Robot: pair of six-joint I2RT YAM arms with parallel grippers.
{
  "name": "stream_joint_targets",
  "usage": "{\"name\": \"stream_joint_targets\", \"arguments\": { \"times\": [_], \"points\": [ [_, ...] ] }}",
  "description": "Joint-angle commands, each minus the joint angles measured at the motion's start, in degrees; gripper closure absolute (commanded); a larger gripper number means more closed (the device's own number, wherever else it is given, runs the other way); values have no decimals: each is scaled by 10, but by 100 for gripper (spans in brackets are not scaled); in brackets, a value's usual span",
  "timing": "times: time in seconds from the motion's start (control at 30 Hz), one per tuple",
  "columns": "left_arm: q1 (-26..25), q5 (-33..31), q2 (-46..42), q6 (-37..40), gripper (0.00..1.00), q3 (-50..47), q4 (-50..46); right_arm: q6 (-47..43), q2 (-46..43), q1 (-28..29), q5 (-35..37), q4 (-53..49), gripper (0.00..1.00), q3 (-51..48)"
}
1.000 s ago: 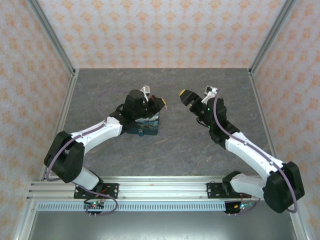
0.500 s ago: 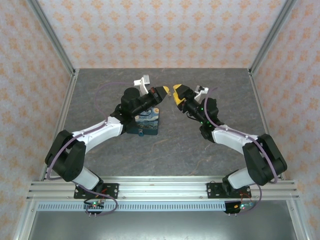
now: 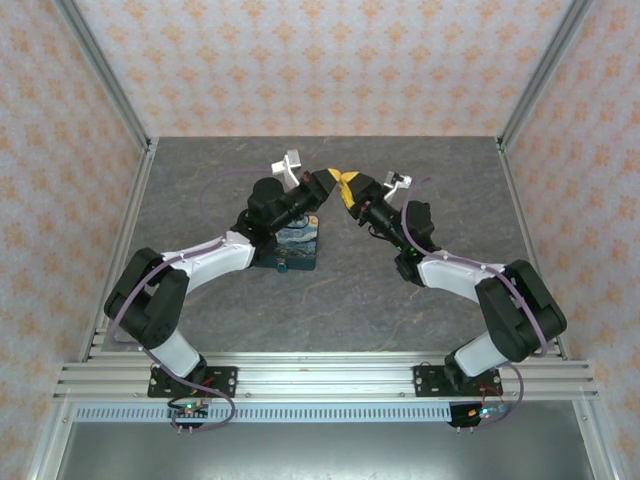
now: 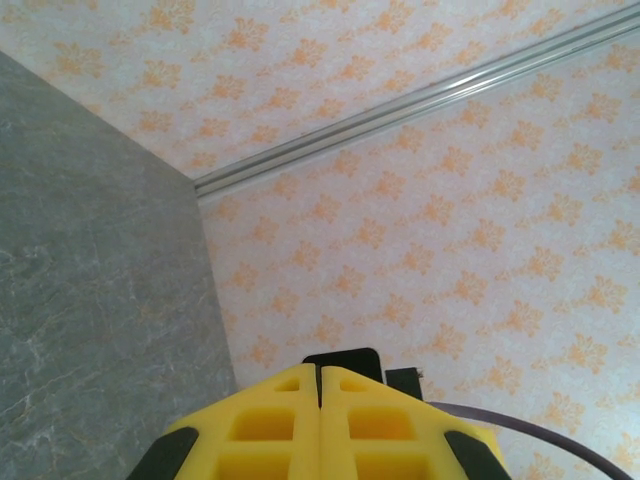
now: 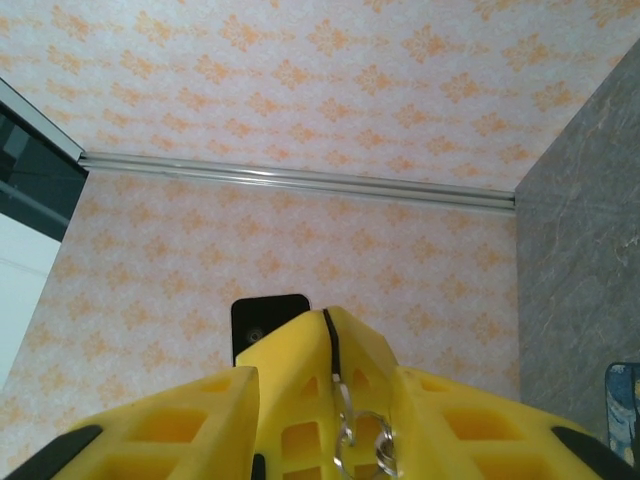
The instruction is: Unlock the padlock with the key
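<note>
**A:** From above, where does the painted box lie against the grippers?

**B:** The box [image 3: 296, 245] lies flat on the grey table [image 3: 400, 290], left of centre, partly under the left arm's wrist. Both grippers are raised off the table and meet tip to tip just to its far right. The left gripper [image 3: 328, 181] comes in from the left and the right gripper [image 3: 346, 186] from the right, touching or very nearly so. The box sits below and to the near left of that meeting point, apart from both tips.

**A:** Anything on the box's face?

**B:** A painted swirl of blue and yellow, with dark teal sides.

**A:** And the left wrist view?

**B:** The left gripper [image 4: 320, 372] is clenched, its two yellow fingers pressed together with only a hairline seam between them. It points up at the patterned wall, with the table [image 4: 90, 250] off to the left. A dark part sits just beyond the tips.

**A:** The right wrist view?

**B:** The right gripper [image 5: 320, 375] has its fingers [image 5: 200, 420] parted, and the closed yellow tip of the left gripper [image 5: 325, 330] stands between them. A thin dark cord [image 5: 333, 350] runs down that tip's seam to a small metal ring [image 5: 358, 440]. I cannot tell whether the right fingers press on the tip. The key itself I cannot make out. A corner of the box [image 5: 625, 400] shows low at the right edge, down on the table [image 5: 580, 250].
</note>
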Motion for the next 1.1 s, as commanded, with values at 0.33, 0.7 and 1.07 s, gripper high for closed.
{"name": "stream_joint_targets", "arguments": {
  "times": [0.33,0.7,1.07],
  "points": [
    [2,-9,-7,-16,100,-24,43,-5,23,9,2,34,83,23],
    [-1,-10,-9,-20,100,-29,43,-8,23,3,6,29,100,18],
    [-5,-4,-8,-21,100,-26,42,-10,25,-3,-7,28,75,19]
  ]
}}
